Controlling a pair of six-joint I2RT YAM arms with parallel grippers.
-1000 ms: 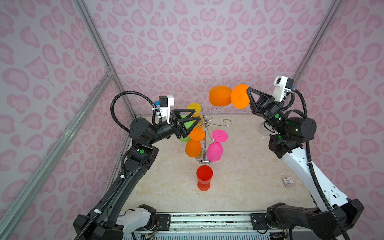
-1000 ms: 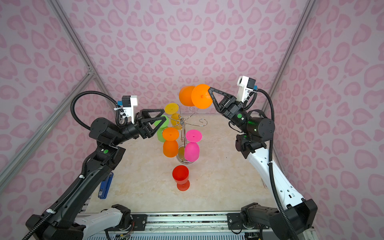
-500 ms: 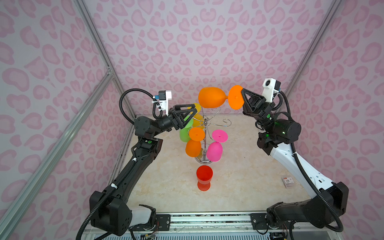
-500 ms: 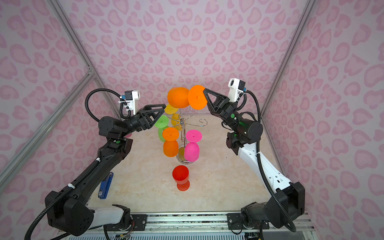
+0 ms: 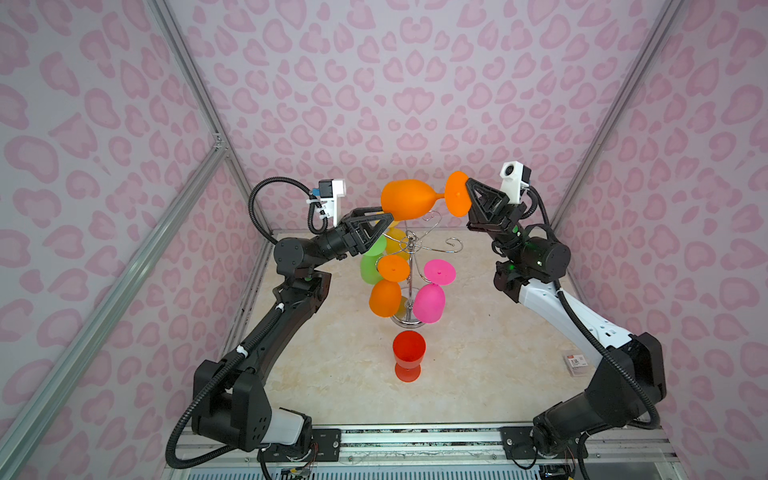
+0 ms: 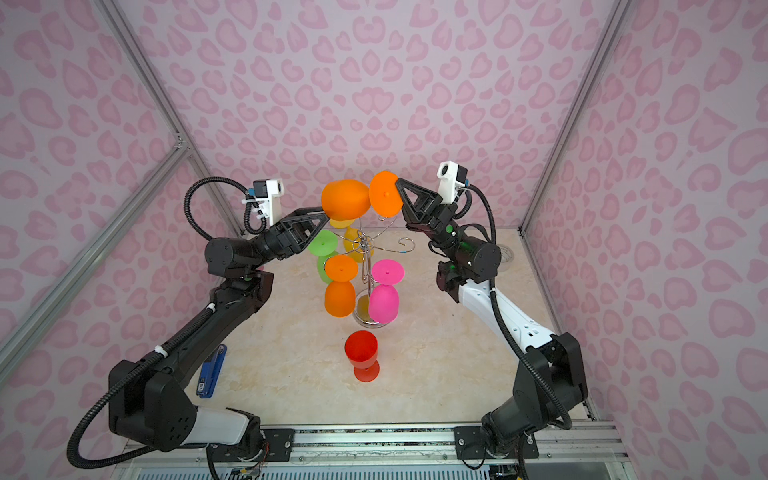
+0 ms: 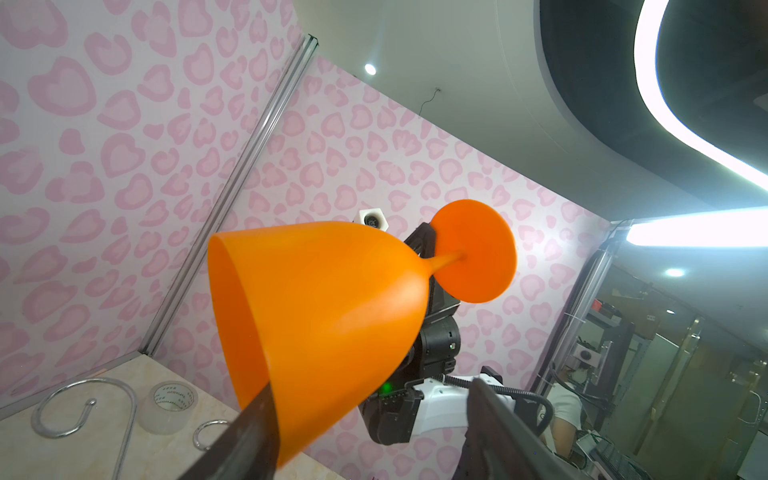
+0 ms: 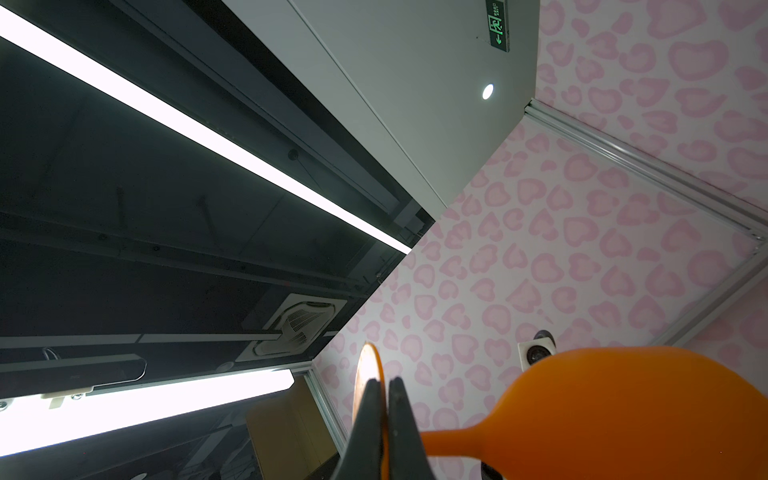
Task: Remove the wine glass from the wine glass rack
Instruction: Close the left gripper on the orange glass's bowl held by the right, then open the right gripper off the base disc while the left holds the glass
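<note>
**Glass off the rack, not yet set down**

From 8 o'clock the left gripper [image 5: 386, 218], fingers spread and holding nothing, straddles the bowl. The orange wine glass [image 5: 405, 203] lies sideways in mid-air at 12 o'clock of the wine glass rack [image 5: 410, 243], clear of its arms. At the glass's 3 o'clock the right gripper [image 5: 467, 189] pinches its foot. Passing it to the left gripper seems next.

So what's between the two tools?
The orange wine glass, sideways: right tool pinches its foot, left tool open at its bowl, in both top views.
</note>
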